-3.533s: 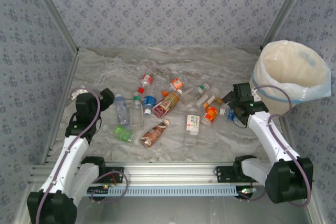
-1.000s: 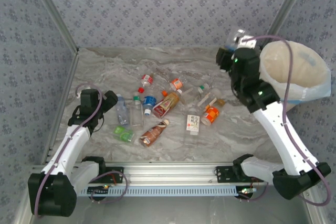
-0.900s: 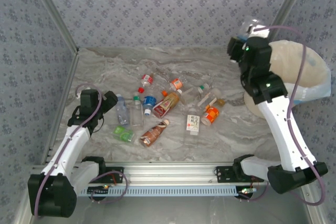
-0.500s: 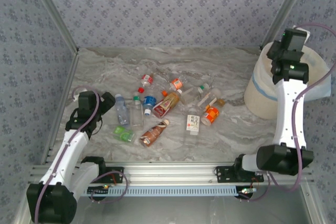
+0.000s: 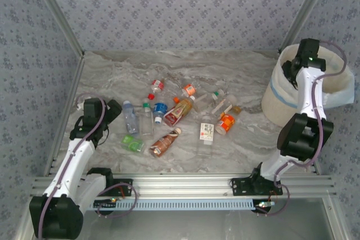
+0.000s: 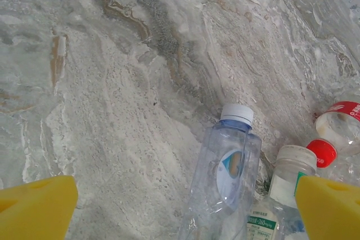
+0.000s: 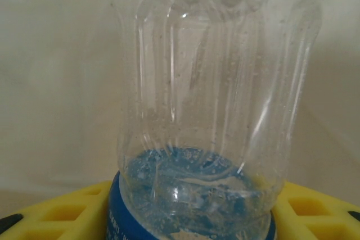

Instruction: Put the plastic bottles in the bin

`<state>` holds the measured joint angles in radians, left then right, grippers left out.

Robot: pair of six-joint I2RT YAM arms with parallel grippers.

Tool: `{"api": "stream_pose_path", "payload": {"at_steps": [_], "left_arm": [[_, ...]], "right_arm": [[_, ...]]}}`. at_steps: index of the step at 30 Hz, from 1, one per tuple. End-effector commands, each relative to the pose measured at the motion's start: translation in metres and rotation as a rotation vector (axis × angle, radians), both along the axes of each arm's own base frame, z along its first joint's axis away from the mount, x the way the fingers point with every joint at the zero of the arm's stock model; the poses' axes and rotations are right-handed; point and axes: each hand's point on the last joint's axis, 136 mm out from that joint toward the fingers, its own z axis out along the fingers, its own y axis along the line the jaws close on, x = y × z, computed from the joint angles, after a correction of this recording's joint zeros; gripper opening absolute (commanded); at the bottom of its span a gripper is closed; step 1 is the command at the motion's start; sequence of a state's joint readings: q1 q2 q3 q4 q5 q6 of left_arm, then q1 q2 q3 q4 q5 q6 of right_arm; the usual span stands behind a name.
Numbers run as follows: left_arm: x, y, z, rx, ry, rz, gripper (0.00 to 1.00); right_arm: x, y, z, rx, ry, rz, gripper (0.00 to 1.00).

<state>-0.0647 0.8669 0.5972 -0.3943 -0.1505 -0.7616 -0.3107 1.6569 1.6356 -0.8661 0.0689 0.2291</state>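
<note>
Grey marble desk (image 5: 112, 71) sits inside walls with a small flower print, and the bin (image 5: 278, 105) stands at its far right corner. A few seconds ago the right arm was down low by the pile of bottles (image 5: 177, 112). Since then it has lifted up and swung across, and now the right fingers (image 7: 62, 212) hang over the mouth of the bin. They are about half shut and they hold one clear bottle (image 7: 214, 82) by the end with the blue label. The rest of that bottle sticks out away from the fingers, with the cream bag of the bin behind it. So I think this bottle is ready to be let go, and it should drop in. Many more bottles lie in the middle of the desk, so most of the job is left to do. The left arm has hardly moved. The left fingers (image 6: 34, 209) are wide open and hold nothing. They hover over the desk just left of the pile. A white-cap bottle (image 6: 225, 172) lies on the desk ahead of them, closer to one finger than the other and touching neither.
</note>
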Motion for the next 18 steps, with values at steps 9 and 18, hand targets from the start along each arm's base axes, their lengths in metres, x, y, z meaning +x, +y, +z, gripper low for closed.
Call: {"api": "stream_pose_path", "payload": {"at_steps": [9,18], "left_arm": [[0.002,0.006,-0.008,-0.006,0.031,0.018,0.99],[-0.002,0.016,-0.009,0.026,0.056,0.042,1.0]], "right_arm": [[0.023,0.063,0.023,0.198,-0.113,0.055,0.59],[-0.009,0.016,0.042,0.01,-0.137,-0.166,0.82]]}}
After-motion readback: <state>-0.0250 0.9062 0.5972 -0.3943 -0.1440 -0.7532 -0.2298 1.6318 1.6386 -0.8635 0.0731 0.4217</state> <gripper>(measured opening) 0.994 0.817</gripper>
